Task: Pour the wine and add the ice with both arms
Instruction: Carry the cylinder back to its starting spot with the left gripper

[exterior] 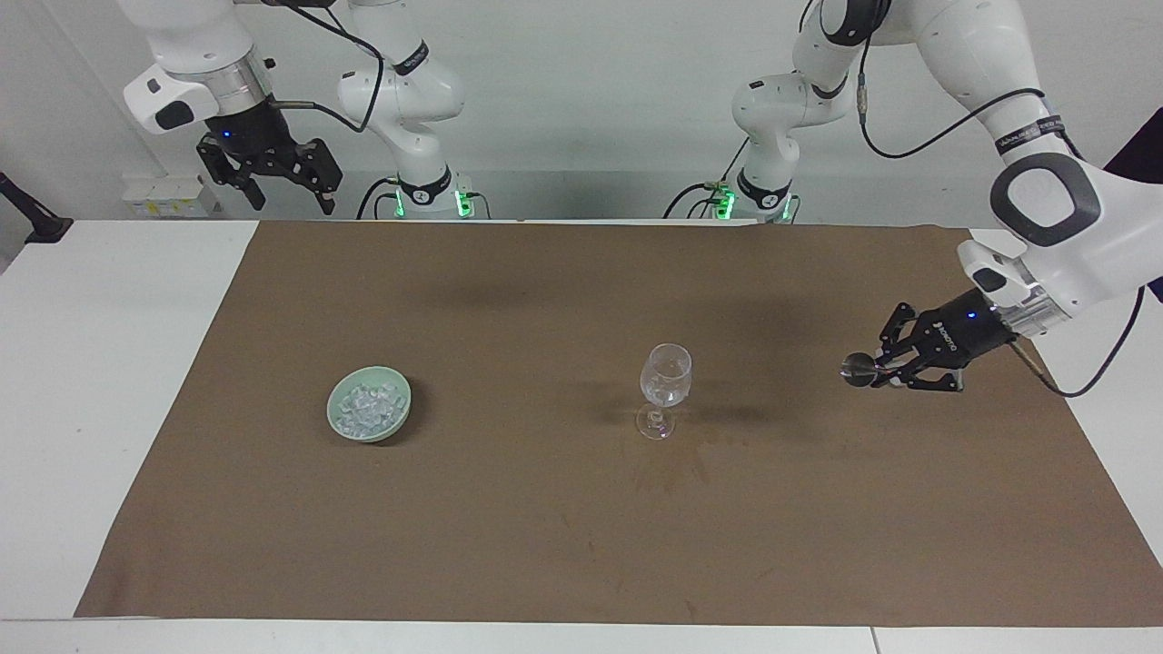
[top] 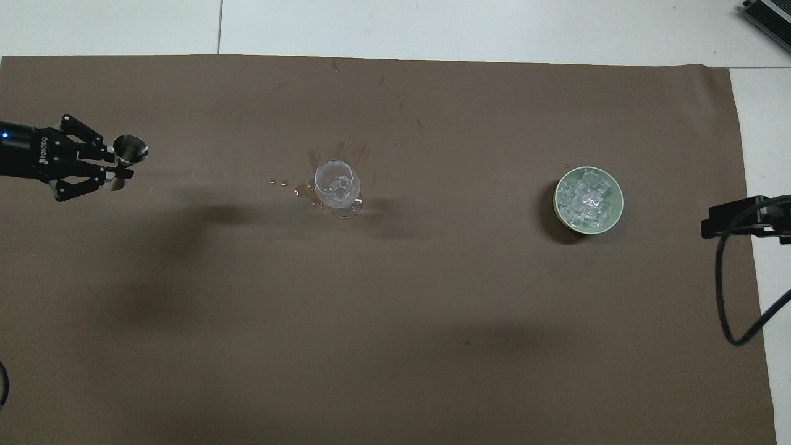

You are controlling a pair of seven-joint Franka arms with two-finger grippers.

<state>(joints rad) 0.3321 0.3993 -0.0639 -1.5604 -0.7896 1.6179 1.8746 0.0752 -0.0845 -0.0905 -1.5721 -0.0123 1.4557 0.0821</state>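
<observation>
A clear wine glass (exterior: 666,377) stands upright near the middle of the brown mat; it also shows in the overhead view (top: 337,185). What it holds I cannot tell. Ice (exterior: 368,406) fills a pale green bowl (exterior: 398,416) toward the right arm's end, also in the overhead view (top: 587,198). My left gripper (exterior: 877,371) is shut on a small metal jigger (exterior: 858,367), well above the mat toward the left arm's end, well apart from the glass. In the overhead view the jigger (top: 130,149) shows its open mouth. My right gripper (exterior: 282,177) waits open and empty, high at the robots' edge.
A brown mat (exterior: 545,545) covers most of the white table (exterior: 109,363). A few small drops (top: 278,182) and faint stains lie on the mat beside the glass. The right arm's black cable (top: 732,296) hangs over the mat's edge.
</observation>
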